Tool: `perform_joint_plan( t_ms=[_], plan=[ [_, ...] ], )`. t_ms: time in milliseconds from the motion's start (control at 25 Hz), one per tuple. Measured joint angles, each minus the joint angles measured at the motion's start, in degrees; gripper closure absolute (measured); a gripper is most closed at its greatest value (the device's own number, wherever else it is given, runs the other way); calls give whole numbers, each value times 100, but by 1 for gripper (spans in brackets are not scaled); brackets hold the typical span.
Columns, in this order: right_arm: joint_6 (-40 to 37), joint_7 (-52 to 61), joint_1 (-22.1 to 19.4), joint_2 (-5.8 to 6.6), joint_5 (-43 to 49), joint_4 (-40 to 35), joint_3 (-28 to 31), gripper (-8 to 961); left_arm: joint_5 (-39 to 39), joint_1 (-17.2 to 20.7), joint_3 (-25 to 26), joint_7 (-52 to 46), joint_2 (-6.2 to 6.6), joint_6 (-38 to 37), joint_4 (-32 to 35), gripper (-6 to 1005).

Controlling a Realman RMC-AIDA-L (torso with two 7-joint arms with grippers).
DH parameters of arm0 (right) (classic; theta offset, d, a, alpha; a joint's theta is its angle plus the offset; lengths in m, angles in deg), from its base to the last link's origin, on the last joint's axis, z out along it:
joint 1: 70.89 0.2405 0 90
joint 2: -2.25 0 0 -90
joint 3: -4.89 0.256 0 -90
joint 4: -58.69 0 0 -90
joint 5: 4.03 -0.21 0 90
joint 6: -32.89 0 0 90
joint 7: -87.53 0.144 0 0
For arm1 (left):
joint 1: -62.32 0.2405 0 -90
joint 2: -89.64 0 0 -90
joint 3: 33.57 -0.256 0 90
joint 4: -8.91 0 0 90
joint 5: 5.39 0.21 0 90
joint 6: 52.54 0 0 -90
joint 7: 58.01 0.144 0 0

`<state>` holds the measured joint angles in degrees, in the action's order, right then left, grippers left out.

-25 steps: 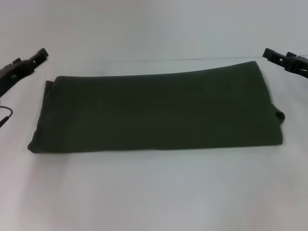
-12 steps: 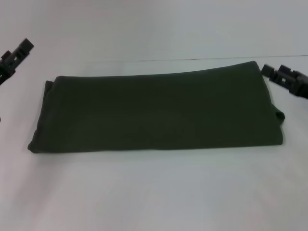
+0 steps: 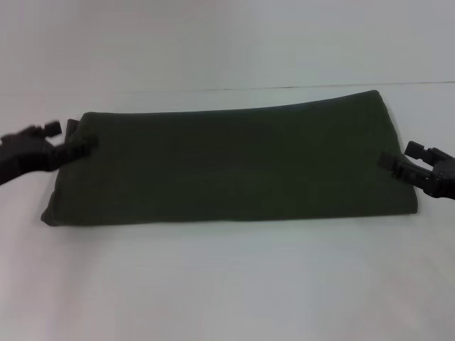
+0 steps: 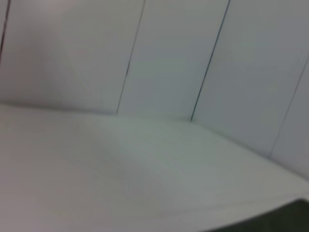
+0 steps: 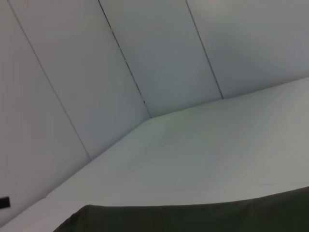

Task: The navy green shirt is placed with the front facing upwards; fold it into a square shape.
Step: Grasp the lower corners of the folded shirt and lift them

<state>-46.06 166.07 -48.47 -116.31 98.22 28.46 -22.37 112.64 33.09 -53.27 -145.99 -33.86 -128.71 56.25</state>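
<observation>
The navy green shirt (image 3: 227,167) lies folded into a long, wide band across the white table (image 3: 227,284), with plain green cloth facing up and no print showing. My left gripper (image 3: 77,144) is at the band's left short edge, low over the cloth and blurred by motion. At the right short edge is my right gripper (image 3: 397,155), fingers apart and nothing between them. The right wrist view shows a strip of the shirt (image 5: 193,217) close below the camera. In the left wrist view only a dark corner of the shirt (image 4: 292,220) shows.
A thin seam line (image 3: 298,87) crosses the table behind the shirt. Panelled white walls (image 5: 120,72) stand beyond the table's far side. A bare white surface stretches in front of the shirt towards me.
Both grippers have come towards me and inward from the shirt's far corners to the middle of its short edges. The shirt has not moved.
</observation>
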Motion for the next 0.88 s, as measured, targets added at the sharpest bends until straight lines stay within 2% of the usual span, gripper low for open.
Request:
perform_joint_plan(
  t_ms=[160,320,520,880],
  plan=[
    [-15,4,-10,-25,1,24,15,47,916,-133,-129,-719,61,288,96,86],
    [14,20,18,-60,9,55,-12,53,1604,-136,-136,-1142,71,341,279,86],
    [56,31,36,-82,9,58,9,54,1893,29,-123,-1492,43,257,513,87],
    [94,77,104,-89,7,62,-7,53,2165,101,-109,-1618,27,274,432,87]
  ],
)
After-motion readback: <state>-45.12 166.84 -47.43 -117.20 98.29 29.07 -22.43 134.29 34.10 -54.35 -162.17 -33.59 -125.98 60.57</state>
